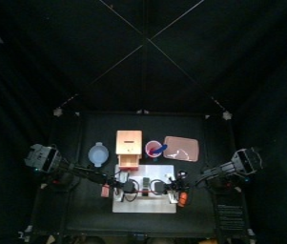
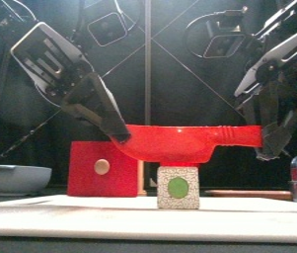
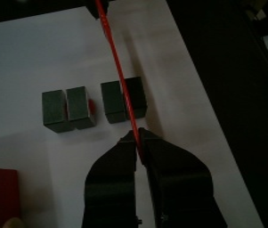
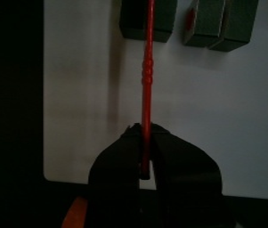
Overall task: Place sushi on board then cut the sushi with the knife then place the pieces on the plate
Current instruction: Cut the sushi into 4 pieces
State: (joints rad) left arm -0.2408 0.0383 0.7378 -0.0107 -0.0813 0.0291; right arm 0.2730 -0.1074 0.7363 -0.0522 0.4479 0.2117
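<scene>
Both grippers hold a red toy knife (image 2: 178, 141) level over the white cutting board (image 2: 243, 210). My left gripper (image 2: 121, 138) is shut on the blade's tip and my right gripper (image 2: 262, 148) is shut on the handle. One dark green sushi block (image 2: 178, 187) stands on the board right under the blade, whose lower edge is at the block's top. In the left wrist view the knife (image 3: 116, 62) runs edge-on across that block (image 3: 124, 98), with two more blocks (image 3: 69, 109) standing just beside it. The right wrist view shows the handle (image 4: 150, 62) leading to the blocks (image 4: 219, 22).
Behind the board stand the wooden box with the red drawer front (image 1: 128, 146), the blue-grey bowl (image 1: 98, 152) to its left and the pink plate (image 1: 180, 147) to its right. The red cup (image 1: 180, 197) sits behind the board, between the box and the plate.
</scene>
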